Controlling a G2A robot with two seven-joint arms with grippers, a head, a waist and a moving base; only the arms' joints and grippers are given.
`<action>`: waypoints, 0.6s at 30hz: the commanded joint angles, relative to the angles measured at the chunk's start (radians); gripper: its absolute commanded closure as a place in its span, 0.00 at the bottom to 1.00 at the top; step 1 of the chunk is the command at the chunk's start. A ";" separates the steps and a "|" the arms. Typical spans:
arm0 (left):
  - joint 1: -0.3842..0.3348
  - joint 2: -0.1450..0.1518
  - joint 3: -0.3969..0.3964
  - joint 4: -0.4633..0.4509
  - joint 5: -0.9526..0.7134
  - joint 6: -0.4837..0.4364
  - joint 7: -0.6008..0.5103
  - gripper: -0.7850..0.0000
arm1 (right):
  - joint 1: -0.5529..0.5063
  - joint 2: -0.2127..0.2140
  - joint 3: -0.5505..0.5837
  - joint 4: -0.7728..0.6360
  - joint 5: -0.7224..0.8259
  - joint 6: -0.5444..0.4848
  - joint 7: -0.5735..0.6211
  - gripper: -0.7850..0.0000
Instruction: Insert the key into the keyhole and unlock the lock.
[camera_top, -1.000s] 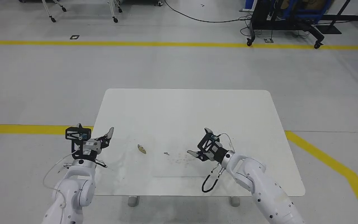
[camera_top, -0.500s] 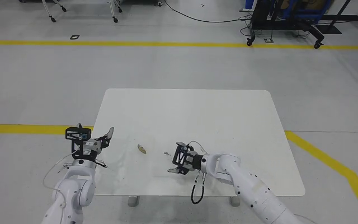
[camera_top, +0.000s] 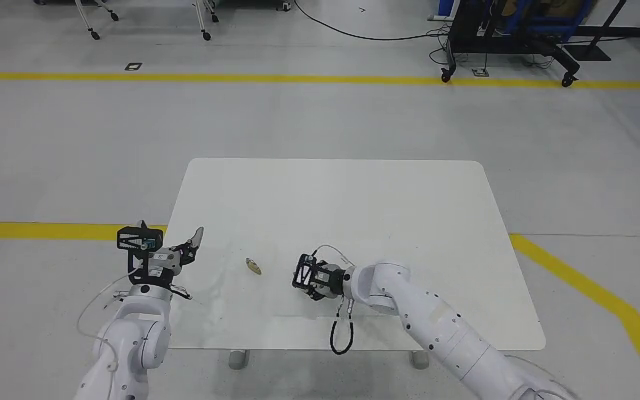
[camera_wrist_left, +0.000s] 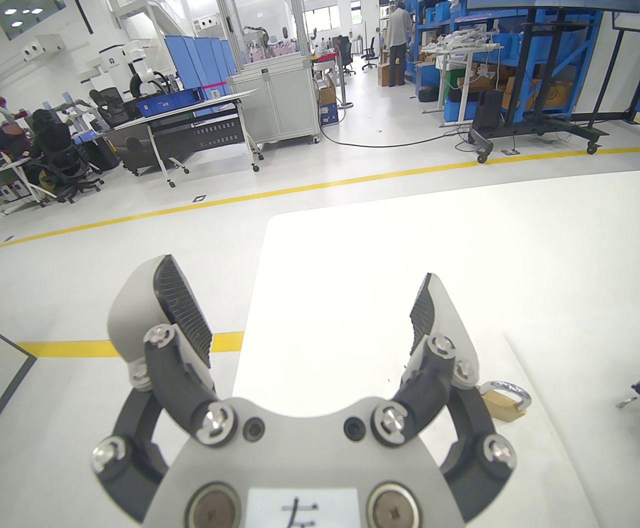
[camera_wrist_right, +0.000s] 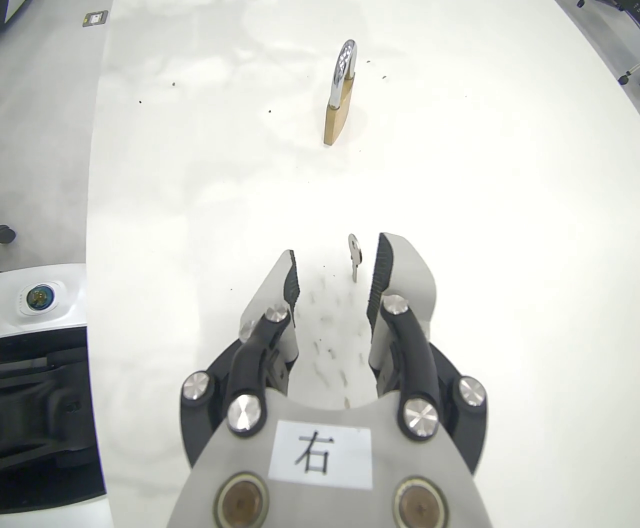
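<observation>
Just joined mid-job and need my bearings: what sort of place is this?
Likely a robotics lab or workshop: yellow floor lines, another white robot arm and office chairs in the open room beyond the white table.

left gripper (camera_wrist_left: 300, 280): white sticker (camera_wrist_left: 302, 510) is showing one black character | right gripper (camera_wrist_right: 336, 247): second sticker (camera_wrist_right: 320, 454) is showing another

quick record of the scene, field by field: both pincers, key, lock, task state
right pincer: open, close over the table, one finger on each side of the key
key: standing on the table, not gripped, nearer one finger
padlock: on the table beyond the key, untouched, shackle end pointing up
left pincer: open, empty, at the table's edge
task state: key not yet picked up or inserted
</observation>
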 joint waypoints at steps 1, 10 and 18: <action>0.000 0.000 0.000 0.000 0.000 0.000 0.000 0.00 | 0.012 -0.006 -0.010 0.013 0.002 0.009 0.011 0.62; 0.000 0.000 0.000 0.000 0.000 0.000 0.000 0.00 | 0.046 -0.026 -0.040 0.060 0.013 0.027 0.012 0.87; 0.000 0.000 0.000 0.000 0.000 0.000 0.000 0.00 | 0.048 -0.028 -0.032 0.081 0.027 0.018 -0.022 1.00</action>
